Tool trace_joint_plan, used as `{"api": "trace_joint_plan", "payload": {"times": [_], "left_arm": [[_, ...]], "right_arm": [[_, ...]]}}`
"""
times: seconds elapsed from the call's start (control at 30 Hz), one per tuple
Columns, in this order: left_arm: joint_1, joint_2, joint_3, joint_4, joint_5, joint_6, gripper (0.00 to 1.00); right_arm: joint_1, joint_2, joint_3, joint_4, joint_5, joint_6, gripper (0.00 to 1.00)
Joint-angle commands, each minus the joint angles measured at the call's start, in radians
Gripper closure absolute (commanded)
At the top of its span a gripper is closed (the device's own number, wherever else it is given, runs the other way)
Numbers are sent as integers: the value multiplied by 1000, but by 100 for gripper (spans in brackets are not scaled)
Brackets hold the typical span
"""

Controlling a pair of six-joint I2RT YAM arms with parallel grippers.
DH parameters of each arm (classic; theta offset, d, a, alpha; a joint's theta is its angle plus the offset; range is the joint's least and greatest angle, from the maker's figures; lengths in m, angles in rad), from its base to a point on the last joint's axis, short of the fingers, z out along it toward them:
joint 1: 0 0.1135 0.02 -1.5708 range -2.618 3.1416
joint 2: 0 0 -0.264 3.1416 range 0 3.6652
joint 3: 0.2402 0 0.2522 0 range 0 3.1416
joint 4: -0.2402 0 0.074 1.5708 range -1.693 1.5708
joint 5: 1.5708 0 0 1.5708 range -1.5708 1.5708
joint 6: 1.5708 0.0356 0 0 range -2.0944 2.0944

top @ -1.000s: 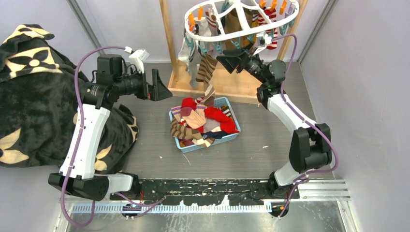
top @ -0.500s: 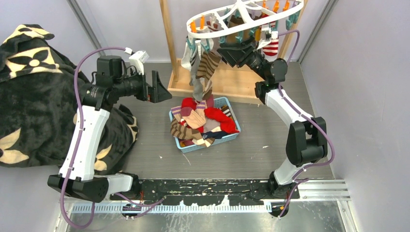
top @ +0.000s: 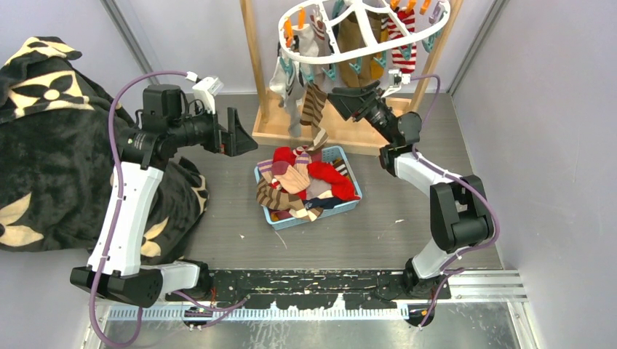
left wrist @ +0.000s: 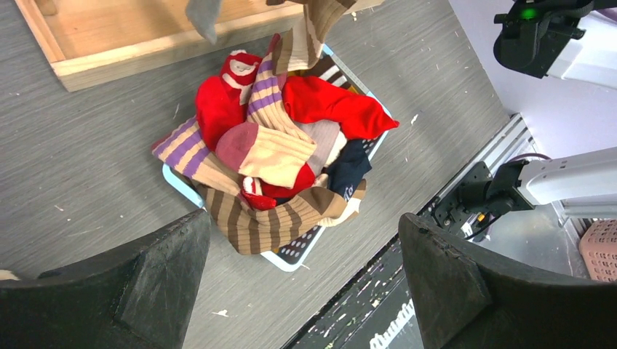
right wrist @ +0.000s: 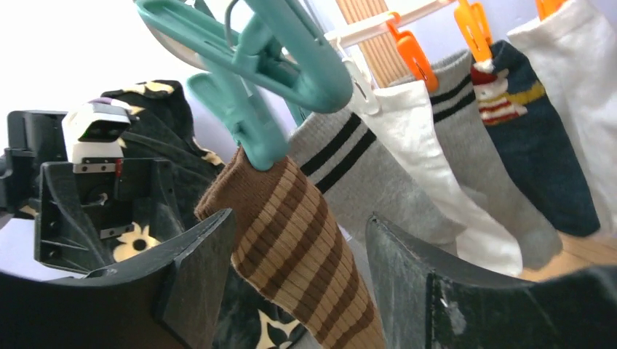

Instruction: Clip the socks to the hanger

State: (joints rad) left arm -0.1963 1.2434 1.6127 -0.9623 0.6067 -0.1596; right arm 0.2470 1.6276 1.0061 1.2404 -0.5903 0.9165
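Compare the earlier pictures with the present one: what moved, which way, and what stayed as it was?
The right hand rose toward the hanger, which tipped, then came back down, and the hanger levelled again. Its fingers now stand open just short of the striped sock, which hangs from a teal clip. The left hand, open, and the basket stayed put.

Top view: fairly bright, even, diffuse light. Only faint, soft shadows on the grey wood-grain table (top: 218,225).
Left wrist view: sharp, evenly lit.
Right wrist view: backlit, upper-left background blown out white. Pale sheen on the teal plastic clip (right wrist: 305,73).
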Motion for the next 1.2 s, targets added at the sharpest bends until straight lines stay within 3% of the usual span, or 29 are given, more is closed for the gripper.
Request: {"api": "trace_joint_plan", "payload": {"times": [0.0, 0.57, 0.8, 1.17], "left_arm": [[-3, -31, 5, 14, 27, 20, 0], [-3, -33, 30, -3, 21, 40, 0], [-4, -31, 30, -1, 24, 40, 0], [-4, -33, 28, -8, 14, 55, 0]], "right_arm": [[-1, -96, 14, 33, 53, -65, 27], [-61, 79, 232, 192, -61, 180, 15], [-60, 105, 266, 194, -71, 215, 15], [-54, 118, 311, 194, -109, 249, 24]]}}
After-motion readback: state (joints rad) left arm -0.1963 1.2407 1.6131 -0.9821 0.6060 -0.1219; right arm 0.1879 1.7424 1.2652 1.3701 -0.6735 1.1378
